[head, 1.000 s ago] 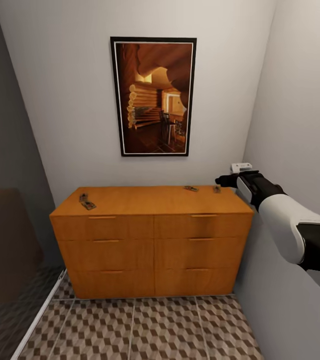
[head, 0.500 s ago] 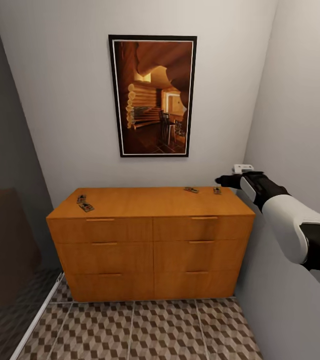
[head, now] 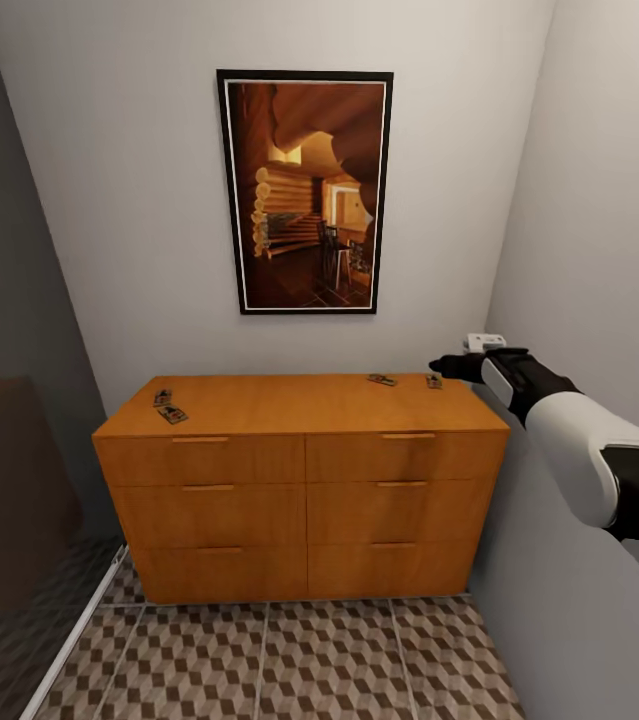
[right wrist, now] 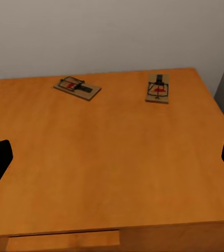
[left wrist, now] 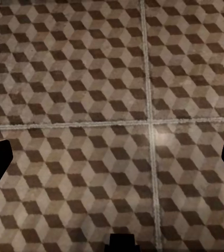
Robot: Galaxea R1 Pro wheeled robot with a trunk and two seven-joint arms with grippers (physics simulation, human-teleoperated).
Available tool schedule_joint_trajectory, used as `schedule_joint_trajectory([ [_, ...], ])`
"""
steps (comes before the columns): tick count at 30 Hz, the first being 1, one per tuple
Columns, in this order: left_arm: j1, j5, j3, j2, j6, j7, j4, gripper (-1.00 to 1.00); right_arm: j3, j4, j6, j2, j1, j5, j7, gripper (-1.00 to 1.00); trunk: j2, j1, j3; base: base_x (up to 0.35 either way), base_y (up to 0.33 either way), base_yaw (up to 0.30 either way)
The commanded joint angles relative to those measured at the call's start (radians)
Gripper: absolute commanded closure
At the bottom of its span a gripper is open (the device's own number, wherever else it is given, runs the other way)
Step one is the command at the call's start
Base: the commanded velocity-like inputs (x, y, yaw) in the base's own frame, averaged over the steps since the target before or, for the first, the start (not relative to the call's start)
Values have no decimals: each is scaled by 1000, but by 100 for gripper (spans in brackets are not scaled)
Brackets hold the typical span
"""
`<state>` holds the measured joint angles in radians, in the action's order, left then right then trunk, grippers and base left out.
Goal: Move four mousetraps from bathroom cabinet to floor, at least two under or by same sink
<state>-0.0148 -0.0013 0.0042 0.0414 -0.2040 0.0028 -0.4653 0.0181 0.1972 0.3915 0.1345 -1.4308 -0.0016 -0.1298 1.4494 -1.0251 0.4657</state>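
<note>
The orange-brown cabinet [head: 304, 480] stands against the back wall with all drawers shut. Two mousetraps [head: 162, 397] [head: 172, 414] lie at the left end of its top. Two more mousetraps [head: 381, 379] [head: 433, 381] lie near the back right corner. In the right wrist view those right-hand mousetraps [right wrist: 77, 87] [right wrist: 158, 88] sit ahead on the cabinet top [right wrist: 112, 157]. My right gripper [head: 445, 366] [right wrist: 112, 157] hovers open well short of the rightmost trap, holding nothing. My left gripper [left wrist: 112, 163] is open over the cube-patterned bathroom floor [left wrist: 112, 94]. The bathroom sink is out of view.
A framed picture [head: 305, 190] hangs on the wall above the cabinet. A grey wall [head: 599, 250] runs close along the cabinet's right end, tight beside my right arm. A dark translucent panel [head: 19, 400] stands at the left. Tiled floor [head: 289, 660] lies in front of the drawers.
The camera shifted a little a second ago. My right gripper has sunk slightly toward the cabinet's back right corner. The mousetraps have not moved.
</note>
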Motion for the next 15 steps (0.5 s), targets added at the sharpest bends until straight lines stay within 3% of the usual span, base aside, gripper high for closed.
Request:
schedule_joint_trajectory([
  [1,-1,0,0,0,-3,0,1,-100,2,-2,2,0,0,0,-3,-100,1,0,1,0,0,0],
  [15,-1,0,1,0,-3,0,1,-100,0,-28,-14,1,0,3,5,-100,1,0,1,21,0,0],
])
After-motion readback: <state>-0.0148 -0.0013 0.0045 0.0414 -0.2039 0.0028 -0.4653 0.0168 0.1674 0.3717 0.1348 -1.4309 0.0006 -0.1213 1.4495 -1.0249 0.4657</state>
